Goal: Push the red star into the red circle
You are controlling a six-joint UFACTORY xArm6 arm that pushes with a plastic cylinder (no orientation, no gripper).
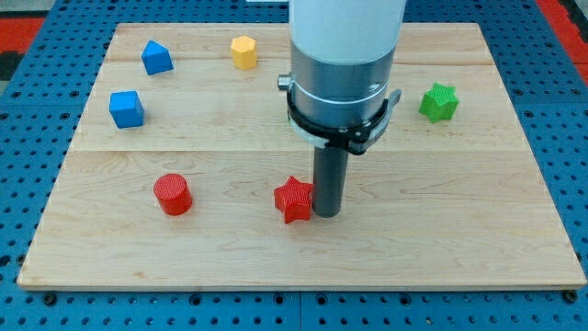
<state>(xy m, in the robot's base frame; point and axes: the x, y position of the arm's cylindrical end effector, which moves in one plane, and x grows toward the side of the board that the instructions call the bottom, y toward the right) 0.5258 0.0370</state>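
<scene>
I have my tip [327,213] pressed against the right side of the red star [294,199], low and just right of centre in the frame. That side suits the job, I judge, since the red circle [172,195] lies well apart to the left, roughly level. There are no fingers, only the rod. The star is small, ridged, flat-topped and lying flat on the wooden board [441,248].

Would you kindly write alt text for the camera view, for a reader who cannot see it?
My tip touches the red star on its right side, with the red circle farther to the view's left on a wooden board. Two blue blocks, a yellow block and a green star sit nearer the view's top.
</scene>
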